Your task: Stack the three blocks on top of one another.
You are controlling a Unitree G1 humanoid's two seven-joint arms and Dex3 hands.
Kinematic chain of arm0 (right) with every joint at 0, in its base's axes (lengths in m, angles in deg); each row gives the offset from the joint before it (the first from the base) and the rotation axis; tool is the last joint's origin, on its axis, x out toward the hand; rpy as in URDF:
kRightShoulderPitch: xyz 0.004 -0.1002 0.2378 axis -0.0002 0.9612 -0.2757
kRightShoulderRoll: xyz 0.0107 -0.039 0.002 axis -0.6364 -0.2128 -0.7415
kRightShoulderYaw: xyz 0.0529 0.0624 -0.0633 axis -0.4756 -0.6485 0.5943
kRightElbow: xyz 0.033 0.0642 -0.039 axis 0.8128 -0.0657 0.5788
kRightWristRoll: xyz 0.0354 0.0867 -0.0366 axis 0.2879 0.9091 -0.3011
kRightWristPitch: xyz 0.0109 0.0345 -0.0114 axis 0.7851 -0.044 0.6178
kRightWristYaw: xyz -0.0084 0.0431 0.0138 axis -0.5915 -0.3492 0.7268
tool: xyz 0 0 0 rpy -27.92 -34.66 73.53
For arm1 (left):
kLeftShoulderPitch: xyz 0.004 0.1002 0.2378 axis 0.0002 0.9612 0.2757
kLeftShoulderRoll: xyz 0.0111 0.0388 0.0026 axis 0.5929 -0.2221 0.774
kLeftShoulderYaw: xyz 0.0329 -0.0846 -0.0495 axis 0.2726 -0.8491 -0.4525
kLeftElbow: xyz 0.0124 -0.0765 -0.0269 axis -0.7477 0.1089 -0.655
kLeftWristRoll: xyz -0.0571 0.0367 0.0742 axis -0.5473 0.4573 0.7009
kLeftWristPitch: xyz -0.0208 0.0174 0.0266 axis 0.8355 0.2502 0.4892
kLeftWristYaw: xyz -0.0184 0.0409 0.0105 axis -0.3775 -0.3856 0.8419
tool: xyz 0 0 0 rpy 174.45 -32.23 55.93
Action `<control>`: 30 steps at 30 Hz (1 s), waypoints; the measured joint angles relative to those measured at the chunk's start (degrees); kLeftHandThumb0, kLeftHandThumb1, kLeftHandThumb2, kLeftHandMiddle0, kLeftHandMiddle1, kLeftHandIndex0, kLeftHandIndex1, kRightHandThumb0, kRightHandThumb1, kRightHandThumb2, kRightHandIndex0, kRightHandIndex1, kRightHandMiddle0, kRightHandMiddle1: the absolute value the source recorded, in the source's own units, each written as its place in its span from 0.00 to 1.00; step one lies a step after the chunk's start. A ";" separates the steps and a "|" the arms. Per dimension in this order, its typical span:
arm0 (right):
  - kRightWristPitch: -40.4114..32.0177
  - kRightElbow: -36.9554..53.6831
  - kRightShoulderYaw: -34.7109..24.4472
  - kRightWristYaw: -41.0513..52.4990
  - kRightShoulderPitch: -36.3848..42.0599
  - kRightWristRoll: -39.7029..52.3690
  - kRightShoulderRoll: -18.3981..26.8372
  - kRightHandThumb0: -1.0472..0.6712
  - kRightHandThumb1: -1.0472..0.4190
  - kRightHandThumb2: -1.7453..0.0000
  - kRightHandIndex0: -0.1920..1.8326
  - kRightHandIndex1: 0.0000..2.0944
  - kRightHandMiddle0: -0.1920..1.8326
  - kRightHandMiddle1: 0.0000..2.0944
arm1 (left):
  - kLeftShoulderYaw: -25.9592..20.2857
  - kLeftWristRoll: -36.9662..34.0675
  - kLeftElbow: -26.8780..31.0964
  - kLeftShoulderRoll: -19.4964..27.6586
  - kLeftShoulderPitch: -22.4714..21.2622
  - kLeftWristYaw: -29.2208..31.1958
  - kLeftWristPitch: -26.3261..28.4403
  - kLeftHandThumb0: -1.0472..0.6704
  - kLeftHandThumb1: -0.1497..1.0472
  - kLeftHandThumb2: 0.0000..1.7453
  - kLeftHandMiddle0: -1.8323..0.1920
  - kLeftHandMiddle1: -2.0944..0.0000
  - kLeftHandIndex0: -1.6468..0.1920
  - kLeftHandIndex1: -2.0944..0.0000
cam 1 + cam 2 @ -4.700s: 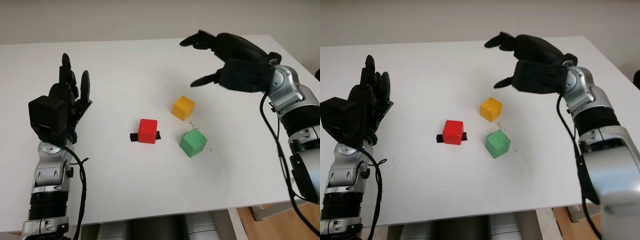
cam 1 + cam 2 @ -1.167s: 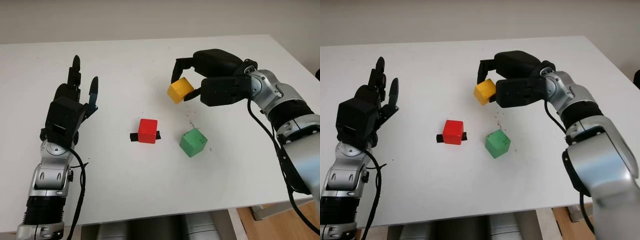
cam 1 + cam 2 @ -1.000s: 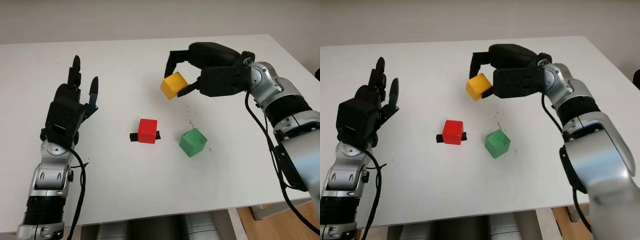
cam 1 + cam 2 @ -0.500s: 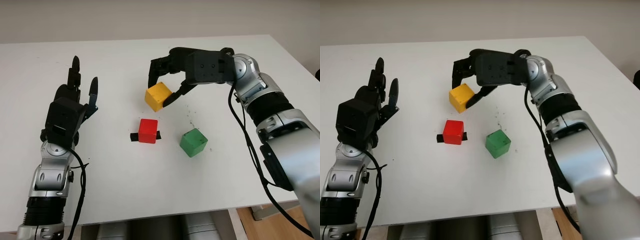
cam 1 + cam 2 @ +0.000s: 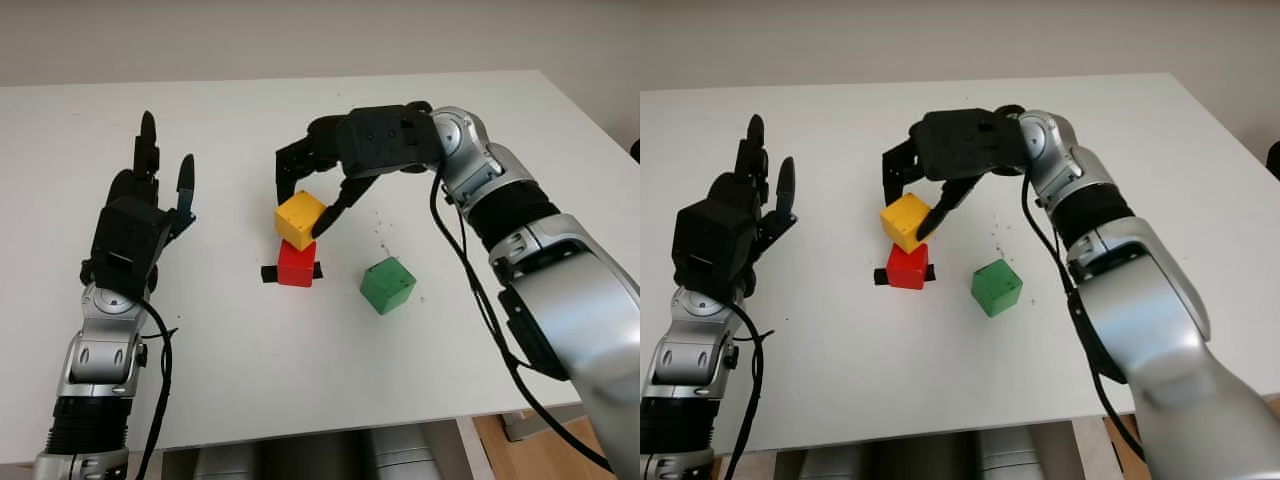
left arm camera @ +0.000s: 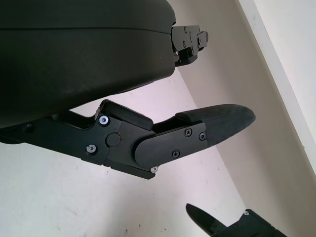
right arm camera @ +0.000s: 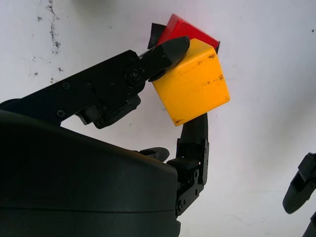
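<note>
My right hand (image 5: 301, 210) is shut on the yellow block (image 5: 300, 221), pinching it between fingertips (image 7: 169, 49) on opposite sides. The yellow block hangs tilted directly over the red block (image 5: 296, 266), which sits on the white table (image 5: 300, 360) near the middle. Whether the two blocks touch, I cannot tell. In the right wrist view the red block (image 7: 183, 28) peeks out from behind the yellow block (image 7: 193, 85). The green block (image 5: 387, 285) stands alone on the table just right of the red one. My left hand (image 5: 135, 212) is open, raised at the left.
A short black strip (image 5: 269, 273) lies under the red block, sticking out on both sides. The table's front edge (image 5: 330, 425) runs close to my body, and its right corner (image 5: 555, 395) is near my right arm.
My right hand has carried the yellow block left and down, from above and to the right of the red block to right over it. The left hand has not moved.
</note>
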 measured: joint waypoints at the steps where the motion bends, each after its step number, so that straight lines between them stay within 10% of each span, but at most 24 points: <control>1: 0.00 -0.28 0.01 0.10 0.00 0.00 -0.09 0.31 0.11 0.97 0.29 0.03 0.37 0.69 | 0.00 0.01 0.07 0.00 0.01 0.00 0.01 0.18 1.00 0.42 0.97 0.98 0.98 0.98; 30: -0.35 -2.56 0.00 1.35 0.09 0.41 -1.54 0.31 0.10 0.97 0.27 0.02 0.35 0.71 | -0.01 0.10 0.93 -0.25 0.40 -0.86 0.05 0.17 1.00 0.42 0.97 0.98 0.98 0.98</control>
